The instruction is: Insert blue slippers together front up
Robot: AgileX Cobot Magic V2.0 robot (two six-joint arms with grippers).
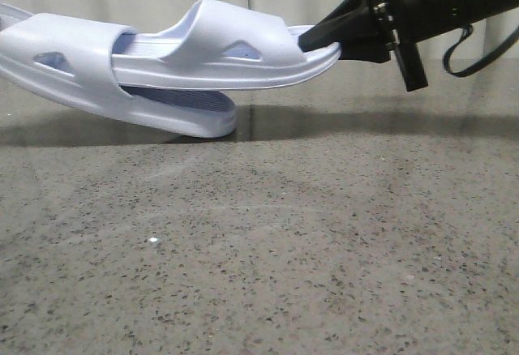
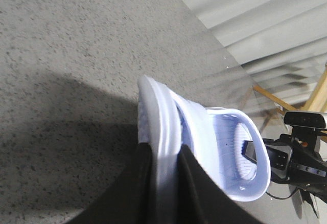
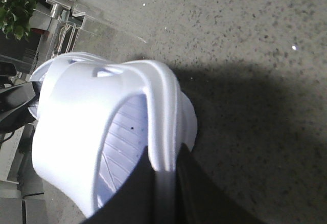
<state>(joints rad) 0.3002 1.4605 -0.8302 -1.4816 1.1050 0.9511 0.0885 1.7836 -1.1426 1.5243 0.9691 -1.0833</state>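
**Two slippers held nested above the table**

Front view, left side: left slipper [image 1: 61,67] enters from the frame's left edge, strap outward, triangular cut-out showing on its side. Its far end tilts down toward the middle of the view; the low tip appears to sit at or just above the table [image 1: 259,250], contact not certain. The left hand itself is out of this view.

Left wrist view: left hand [image 2: 166,193] closed on the edge of a slipper sole, one black finger [image 2: 130,193] on each side of the pale rim. The slipper [image 2: 214,147] runs away from the hand, its strap arching over a ribbed footbed. The other arm shows beyond it, dark.

Front view, middle: right slipper [image 1: 235,43] lies roughly level, one end pushed under the strap of the left slipper, so the two overlap. Both are clear of the speckled grey table except for that low tip.

Front view, right side: right hand [image 1: 320,39] comes in from the upper right, black fingers pinching the free end of the right slipper.

Right wrist view: right hand [image 3: 163,183] shut on the sole edge, rim squeezed between the fingers [image 3: 199,193]. The slipper's strap [image 3: 87,111] and ribbed footbed sit close to the lens, a dark shadow on the table beside them.
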